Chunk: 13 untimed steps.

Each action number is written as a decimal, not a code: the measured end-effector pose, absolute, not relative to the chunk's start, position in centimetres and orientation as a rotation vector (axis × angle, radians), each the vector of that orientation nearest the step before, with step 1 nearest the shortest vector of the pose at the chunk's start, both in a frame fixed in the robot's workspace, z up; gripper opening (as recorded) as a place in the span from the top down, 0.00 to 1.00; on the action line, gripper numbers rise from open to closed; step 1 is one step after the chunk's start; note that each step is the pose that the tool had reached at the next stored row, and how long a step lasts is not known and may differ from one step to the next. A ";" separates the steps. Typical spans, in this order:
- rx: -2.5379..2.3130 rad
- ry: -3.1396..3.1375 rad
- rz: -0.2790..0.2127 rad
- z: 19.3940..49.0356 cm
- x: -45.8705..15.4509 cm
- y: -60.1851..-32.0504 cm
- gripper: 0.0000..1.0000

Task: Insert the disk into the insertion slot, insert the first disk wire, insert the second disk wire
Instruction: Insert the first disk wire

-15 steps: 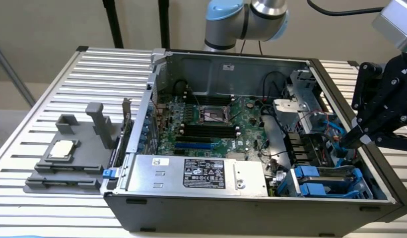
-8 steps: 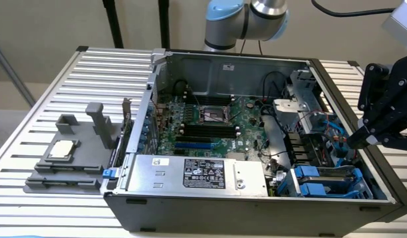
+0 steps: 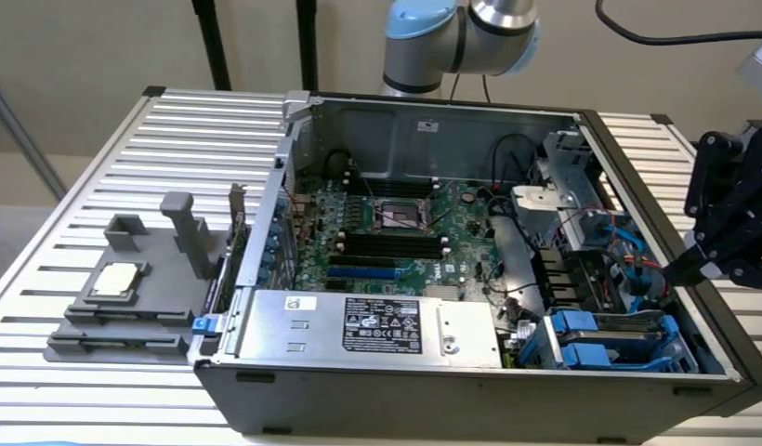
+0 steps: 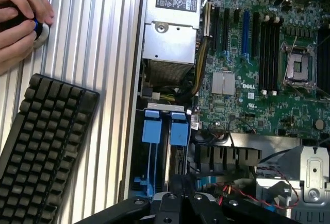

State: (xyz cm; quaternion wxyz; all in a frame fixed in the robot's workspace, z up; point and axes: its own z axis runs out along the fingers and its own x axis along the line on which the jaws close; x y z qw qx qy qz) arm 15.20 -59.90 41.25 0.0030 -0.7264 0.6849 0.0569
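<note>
Looking into the open computer case (image 3: pixel 505 400) in the middle of the slatted tabletop (image 3: pixel 96 158), we judge that the disk (image 3: pixel 623 327) already sits in the insertion slot (image 3: pixel 555 344), in the case corner toward the tabletop's near edge and the exterior view's right. Its blue carrier tabs (image 4: pixel 166 127) lie level with the cage. The gripper (image 3: pixel 681 274) hangs just inside the case wall, close above the blue wires (image 3: pixel 629 255). Its jaws are shut; whether they are pinching a wire we cannot tell. The main danger, in our opinion, is the crowded bundle here. The dark tip could hook a blue or red wire (image 4: pixel 242 193) and pull it loose, or press a plug crookedly and bend the connector. If the disk is not fully seated, a push on the plug may slide it inside the cage. The gripper body is also near the case wall and could strike it. A person's hand (image 4: pixel 20 18) rests on the tabletop beside a keyboard (image 4: pixel 41 147), so a wide swing of the arm is a risk as well.
</note>
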 end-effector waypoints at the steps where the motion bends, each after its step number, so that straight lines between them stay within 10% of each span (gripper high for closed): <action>1: -2.278 2.148 0.179 41.1 15.4 -59.8 0.89; 13: -2.278 2.147 0.178 38.9 16.3 -58.0 0.89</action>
